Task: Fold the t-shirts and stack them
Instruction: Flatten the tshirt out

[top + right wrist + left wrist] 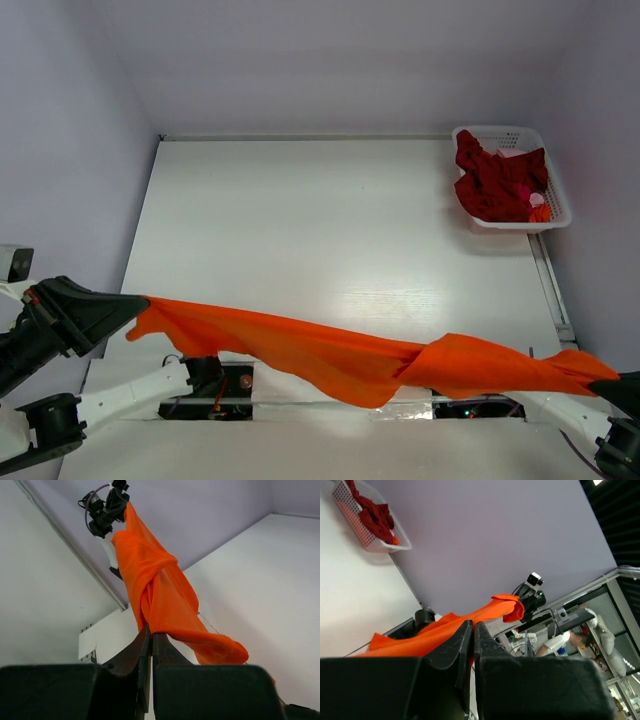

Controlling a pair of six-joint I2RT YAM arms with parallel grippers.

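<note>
Orange t-shirt point(340, 355), soft matte cotton, hung stretched and twisted into a sagging rope above the smooth white tabletop's point(330, 230) near edge. Left arm point(70, 312) and right arm point(625, 388) were spread wide apart, the jaws of each clamped on one end. Crimson t-shirts point(495, 185) lay crumpled in a white lattice basket point(505, 131).

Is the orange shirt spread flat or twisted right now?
Twisted: the orange shirt hangs stretched between the left gripper and right gripper, with a wrung twist toward its right end.
</note>
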